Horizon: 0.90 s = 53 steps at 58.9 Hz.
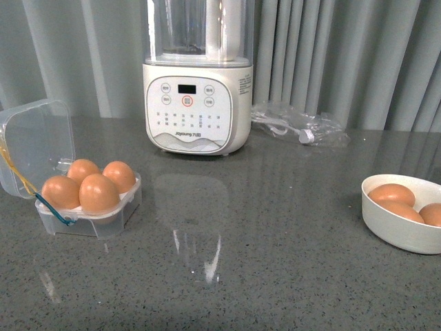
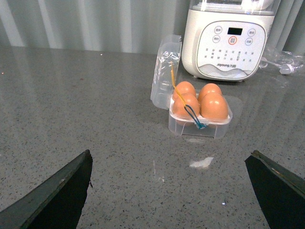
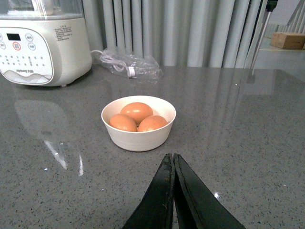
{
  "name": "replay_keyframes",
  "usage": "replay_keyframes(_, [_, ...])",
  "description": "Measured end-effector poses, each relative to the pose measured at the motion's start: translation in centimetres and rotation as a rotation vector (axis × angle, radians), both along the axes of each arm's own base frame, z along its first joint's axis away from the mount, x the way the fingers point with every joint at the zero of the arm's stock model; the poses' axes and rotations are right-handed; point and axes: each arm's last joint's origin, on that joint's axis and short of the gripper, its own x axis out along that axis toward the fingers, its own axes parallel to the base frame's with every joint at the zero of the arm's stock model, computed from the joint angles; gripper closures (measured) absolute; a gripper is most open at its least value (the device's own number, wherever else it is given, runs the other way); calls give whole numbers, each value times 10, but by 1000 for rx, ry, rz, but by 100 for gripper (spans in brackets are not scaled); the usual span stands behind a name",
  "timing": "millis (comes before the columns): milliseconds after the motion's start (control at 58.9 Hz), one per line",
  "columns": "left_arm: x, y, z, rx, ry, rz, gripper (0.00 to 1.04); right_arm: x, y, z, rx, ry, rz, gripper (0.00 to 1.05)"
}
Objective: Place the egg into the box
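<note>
The box [image 1: 114, 217] stands on the left part of the desk [image 1: 275, 262], a little in from the front edge. Its clear lid [image 1: 38, 141] is open and leans back toward the left. All four cups are filled, each with a brown egg [image 1: 99, 193], and the four look the same, so I cannot tell which one is the egg of the task. A yellow band [image 1: 17, 172] runs from the lid down to the box, and a blue band [image 1: 55, 210] hangs over its front left corner. A white bowl [image 1: 400, 231] with three more eggs [image 1: 393, 194] sits near the right side of the desk, well apart from the box. Between box and bowl lies a wide stretch of grey desk surface with only reflections on it. At the back edge, near the middle, stands a white kitchen machine [image 1: 196, 110] with a clear jug on top, close to the curtain [image 1: 344, 55]. Just to its right lies a clear plastic bag [image 1: 303, 127] with a cable inside. The left gripper [image 2: 171, 191] hangs above the desk in front of the box, its two dark fingers [image 2: 57, 195] spread wide and holding nothing. The right gripper [image 3: 171, 160] is in front of the bowl, apart from its rim, with its fingers pressed together and nothing between them.
</note>
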Motion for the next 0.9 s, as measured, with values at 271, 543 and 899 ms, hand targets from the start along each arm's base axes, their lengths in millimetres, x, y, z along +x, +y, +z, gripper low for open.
replay_keyframes(271, [0, 0, 0, 0, 0, 0, 7, 0, 0, 0, 0, 3, 0, 98])
replay_keyframes(543, [0, 0, 0, 0, 0, 0, 7, 0, 0, 0, 0, 3, 0, 52])
replay_keyframes(899, [0, 0, 0, 0, 0, 0, 7, 0, 0, 0, 2, 3, 0, 7])
